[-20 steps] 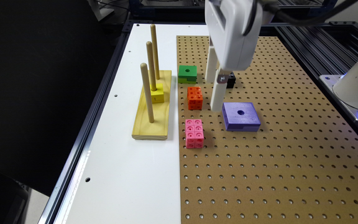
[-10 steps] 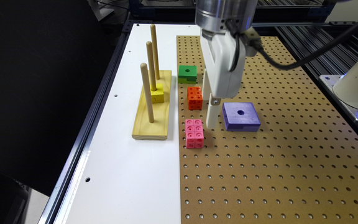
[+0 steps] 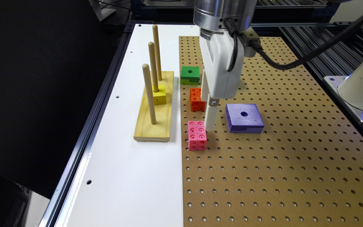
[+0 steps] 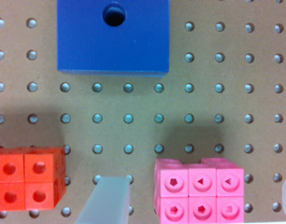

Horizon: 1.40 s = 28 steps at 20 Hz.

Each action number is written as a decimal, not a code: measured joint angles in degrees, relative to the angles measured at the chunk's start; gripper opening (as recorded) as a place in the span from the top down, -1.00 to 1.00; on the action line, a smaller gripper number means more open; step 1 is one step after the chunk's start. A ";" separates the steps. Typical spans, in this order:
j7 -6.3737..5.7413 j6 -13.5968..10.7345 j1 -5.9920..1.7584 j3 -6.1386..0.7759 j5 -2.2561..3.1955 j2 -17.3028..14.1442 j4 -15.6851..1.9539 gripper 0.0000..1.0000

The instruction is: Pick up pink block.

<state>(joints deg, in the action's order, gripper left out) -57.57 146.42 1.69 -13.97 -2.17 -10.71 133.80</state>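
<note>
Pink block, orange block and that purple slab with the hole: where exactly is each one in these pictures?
pink block (image 3: 197, 135): exterior view, on its studded top face.
orange block (image 3: 195, 99): exterior view, on its near side face.
purple slab (image 3: 250, 118): exterior view, on its flat top, beside the hole.

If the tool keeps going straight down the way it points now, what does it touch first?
Probably bare pegboard, not the pink block. In the wrist view the visible finger comes down between the orange block and the pink block, over empty holes. A second finger just shows beyond the pink block, but depth is unclear.
</note>
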 joint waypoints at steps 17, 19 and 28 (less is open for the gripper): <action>0.00 3.84 0.00 0.23 0.53 -5.03 -0.99 -1.00; 0.00 3.84 0.00 0.23 0.53 -5.03 -1.10 -1.00; 0.00 4.13 0.01 0.25 0.61 -6.57 -2.32 -1.00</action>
<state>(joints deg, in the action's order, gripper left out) -57.57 150.55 1.70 -13.72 -1.56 -17.29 131.47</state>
